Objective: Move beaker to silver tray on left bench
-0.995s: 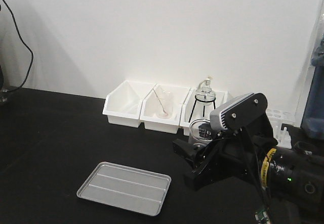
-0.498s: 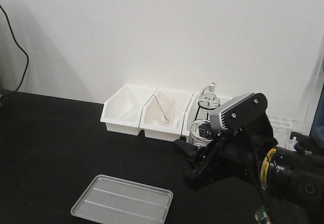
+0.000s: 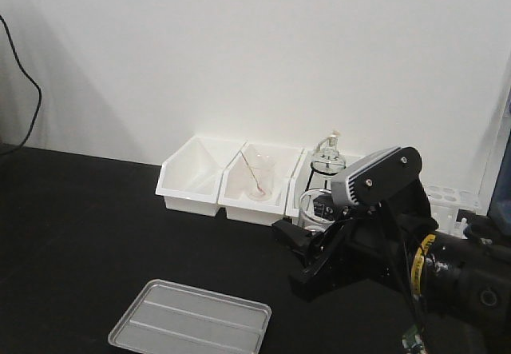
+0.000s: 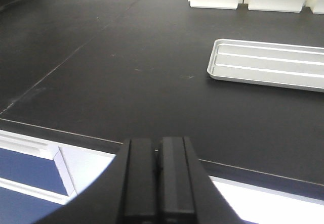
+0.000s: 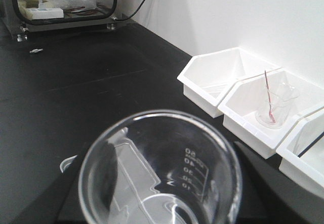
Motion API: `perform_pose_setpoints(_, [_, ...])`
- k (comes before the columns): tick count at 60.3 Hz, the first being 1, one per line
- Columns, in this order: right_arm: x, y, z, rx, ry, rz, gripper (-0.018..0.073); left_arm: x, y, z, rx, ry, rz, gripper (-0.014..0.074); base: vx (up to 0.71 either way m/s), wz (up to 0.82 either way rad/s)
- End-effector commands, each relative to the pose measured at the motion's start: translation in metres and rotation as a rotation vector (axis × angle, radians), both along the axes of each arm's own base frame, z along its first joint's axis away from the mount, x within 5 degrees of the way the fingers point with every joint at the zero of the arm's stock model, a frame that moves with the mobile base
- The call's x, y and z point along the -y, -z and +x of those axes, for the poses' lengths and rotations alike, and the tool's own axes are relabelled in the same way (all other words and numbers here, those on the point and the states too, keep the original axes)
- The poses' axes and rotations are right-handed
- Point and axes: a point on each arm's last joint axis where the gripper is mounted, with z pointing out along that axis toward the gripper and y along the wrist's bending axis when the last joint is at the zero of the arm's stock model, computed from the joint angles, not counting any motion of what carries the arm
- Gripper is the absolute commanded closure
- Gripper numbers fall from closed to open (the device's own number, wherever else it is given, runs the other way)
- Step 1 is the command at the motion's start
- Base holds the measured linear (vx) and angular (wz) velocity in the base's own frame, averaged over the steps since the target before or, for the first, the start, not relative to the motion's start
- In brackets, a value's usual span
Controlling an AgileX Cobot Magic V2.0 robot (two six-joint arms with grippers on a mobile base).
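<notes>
The clear beaker [image 3: 313, 208] with printed graduation marks sits between the fingers of my right gripper [image 3: 311, 228], held above the black bench [image 3: 80, 234]. In the right wrist view the beaker [image 5: 162, 168] fills the lower frame, and a corner of the silver tray [image 5: 67, 162] shows beside it. The silver tray [image 3: 190, 326] lies flat on the bench, to the left of and nearer than the beaker. It also shows in the left wrist view [image 4: 268, 64]. My left gripper [image 4: 157, 150] is shut and empty, over the bench's front edge.
Three white bins [image 3: 192, 180] line the back wall. The middle one holds a beaker with a rod [image 3: 259, 180], and the right one holds a round flask on a black stand [image 3: 326, 158]. A white tube rack [image 3: 451, 202] stands at the right. A glass-fronted box [image 5: 66, 1] stands far left.
In the front view the bins have slid a little left and the tray has moved lower and left. The right arm and beaker keep the same place in frame.
</notes>
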Motion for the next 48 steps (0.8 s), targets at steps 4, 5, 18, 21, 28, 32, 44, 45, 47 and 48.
perform_pose_setpoints(4, [0.0003,-0.0238,-0.0053,0.064,-0.019,0.054,0.0570,-0.0001,-0.0008,0.0017,0.068,-0.003,-0.008,0.0595,0.00,0.00])
perform_pose_setpoints(5, [0.0003,-0.0238,-0.0053,0.064,-0.019,0.054,0.0570,-0.0001,-0.0008,0.0017,0.068,-0.003,-0.008,0.0595,0.00,0.00])
perform_pose_setpoints(18, [-0.0001,-0.0240,-0.0056,0.065,-0.025,0.057,0.0570,-0.0001,-0.0008,0.0017,0.068,-0.003,-0.008,0.0595,0.00,0.00])
perform_pose_setpoints(21, [-0.0003,-0.0241,-0.0057,0.065,-0.027,0.058,0.0570,-0.0001,-0.0008,0.0017,0.068,-0.003,-0.008,0.0595,0.00,0.00])
perform_pose_setpoints(28, [-0.0003,-0.0241,-0.0057,0.065,-0.027,0.058,0.0570,-0.0001,-0.0008,0.0017,0.068,-0.003,-0.008,0.0595,0.00,0.00])
perform_pose_setpoints(32, [-0.0004,-0.0242,-0.0057,0.066,-0.028,0.058,0.0570,-0.0001,-0.0008,0.0017,0.068,-0.003,-0.008,0.0595,0.00,0.00])
perform_pose_setpoints(44, [-0.0013,-0.0247,-0.0064,0.069,-0.041,0.064,0.0570,-0.0001,-0.0008,0.0017,0.068,-0.003,-0.008,0.0595,0.00,0.00])
perform_pose_setpoints(45, [-0.0014,-0.0248,-0.0065,0.069,-0.042,0.064,0.0570,-0.0001,-0.0008,0.0017,0.068,-0.003,-0.008,0.0595,0.00,0.00])
perform_pose_setpoints(47, [-0.0015,-0.0244,-0.0062,0.068,-0.042,0.064,0.0570,-0.0001,-0.0008,0.0017,0.068,-0.003,-0.008,0.0595,0.00,0.00])
perform_pose_setpoints(48, [-0.0018,-0.0239,-0.0059,0.067,-0.044,0.064,0.0570,-0.0001,-0.0008,0.0017,0.068,-0.003,-0.008,0.0595,0.00,0.00])
